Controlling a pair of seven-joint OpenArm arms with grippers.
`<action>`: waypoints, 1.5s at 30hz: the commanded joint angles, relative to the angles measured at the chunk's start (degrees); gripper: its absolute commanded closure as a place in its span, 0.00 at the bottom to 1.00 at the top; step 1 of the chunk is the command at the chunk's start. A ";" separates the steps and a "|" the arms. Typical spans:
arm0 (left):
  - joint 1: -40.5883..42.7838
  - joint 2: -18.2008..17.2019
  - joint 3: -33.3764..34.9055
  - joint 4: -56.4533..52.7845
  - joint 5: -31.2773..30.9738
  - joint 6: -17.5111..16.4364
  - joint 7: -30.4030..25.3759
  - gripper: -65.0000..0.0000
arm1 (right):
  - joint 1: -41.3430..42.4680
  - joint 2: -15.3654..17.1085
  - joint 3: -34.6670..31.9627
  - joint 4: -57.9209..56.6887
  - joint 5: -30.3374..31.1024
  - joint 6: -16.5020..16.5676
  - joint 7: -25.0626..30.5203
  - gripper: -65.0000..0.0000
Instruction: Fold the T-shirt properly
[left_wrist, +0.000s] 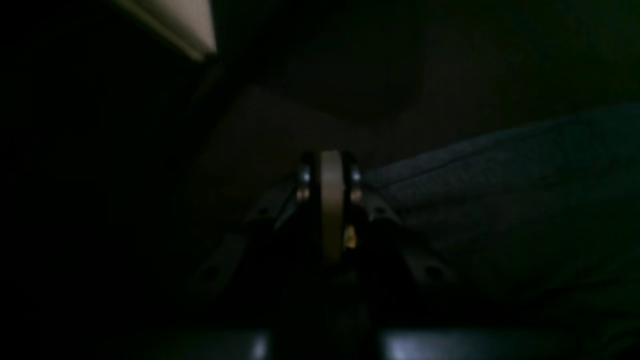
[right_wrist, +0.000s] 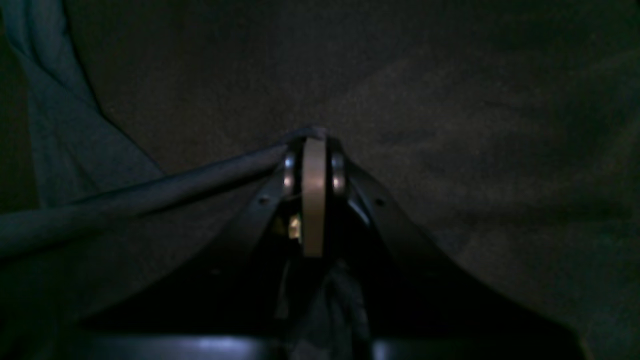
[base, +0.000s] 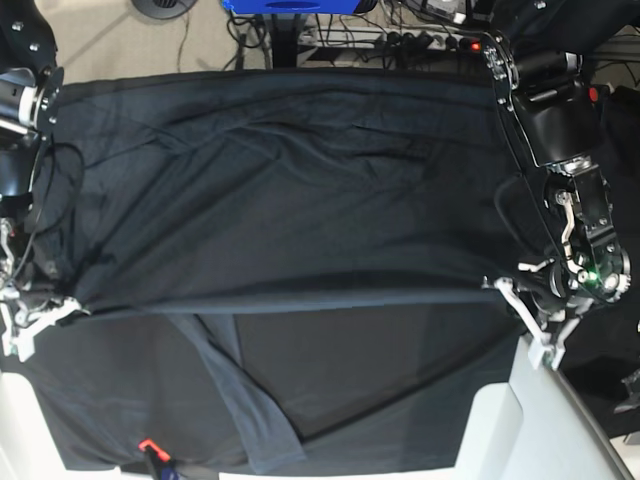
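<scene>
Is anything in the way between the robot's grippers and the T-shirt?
Nothing visible is. The right gripper is shut on the T-shirt, pinching its edge. The left gripper is shut at the shirt's opposite end, stretching the fold line taut.

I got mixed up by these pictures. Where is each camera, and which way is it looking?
Left wrist: sits on the left arm, looking along its shut left gripper toward the T-shirt.
Right wrist: sits on the right arm, looking along the right gripper, shut on the shirt's edge.
Base: looks down from above on the black tablecloth, shirt and both arms.
Shared: all three show the shirt; base also shows both grippers.
</scene>
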 joint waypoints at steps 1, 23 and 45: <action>-1.55 -0.84 -0.11 1.01 -0.22 0.34 -1.22 1.00 | 1.72 1.27 0.06 0.85 0.20 0.08 1.74 0.99; -0.15 -1.28 -0.64 6.02 -0.31 0.34 -0.78 1.00 | 0.84 1.18 -0.03 -3.73 0.20 3.07 0.42 1.00; 13.22 -0.84 -0.47 16.84 -6.20 -2.13 5.47 1.00 | -4.52 1.09 0.59 9.90 0.29 1.05 -19.80 1.00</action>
